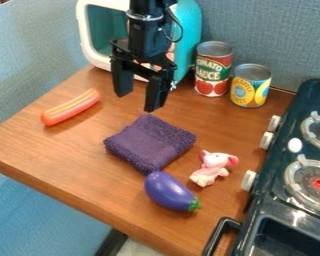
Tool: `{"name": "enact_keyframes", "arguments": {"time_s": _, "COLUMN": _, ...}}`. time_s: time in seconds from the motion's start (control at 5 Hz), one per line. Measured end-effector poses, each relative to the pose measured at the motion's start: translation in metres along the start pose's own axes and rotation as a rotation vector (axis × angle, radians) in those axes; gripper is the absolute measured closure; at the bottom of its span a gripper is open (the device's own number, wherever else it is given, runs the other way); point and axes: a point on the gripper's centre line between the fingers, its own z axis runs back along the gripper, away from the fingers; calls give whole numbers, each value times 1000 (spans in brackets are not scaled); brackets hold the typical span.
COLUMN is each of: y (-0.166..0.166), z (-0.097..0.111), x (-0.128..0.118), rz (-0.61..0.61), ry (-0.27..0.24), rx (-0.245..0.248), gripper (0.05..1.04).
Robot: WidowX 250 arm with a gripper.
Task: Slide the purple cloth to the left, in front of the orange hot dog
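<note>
Nearest the camera, at the lower right, is the black toy stove with its handle. From the left across the wooden table, an orange-red toy sausage comes first, then a teal and white box at the back. The gripper hangs empty in front of it, fingers spread apart, near the folded purple cloth, which lies mid-table. A toy eggplant is at the cloth's near corner. Farther right are a red can, a pink toy animal and a yellow can.
</note>
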Motion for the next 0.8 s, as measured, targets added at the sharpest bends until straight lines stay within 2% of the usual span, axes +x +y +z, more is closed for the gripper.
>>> {"name": "enact_keyframes", "arguments": {"time_s": 0.2, "y": -1, "z": -14, "x": -2, "rz": -5, "ry": 44, "rx": -8, "gripper": 77}}
{"name": "enact_keyframes", "arguments": {"time_s": 0.6, "y": -1, "z": -35, "x": 11, "rz": -41, "ry": 15, "rx": -10, "gripper": 77}}
{"name": "enact_keyframes", "arguments": {"time_s": 0.8, "y": 1, "z": -50, "x": 16, "rz": -48, "ry": 24, "rx": 4, "gripper": 77}}
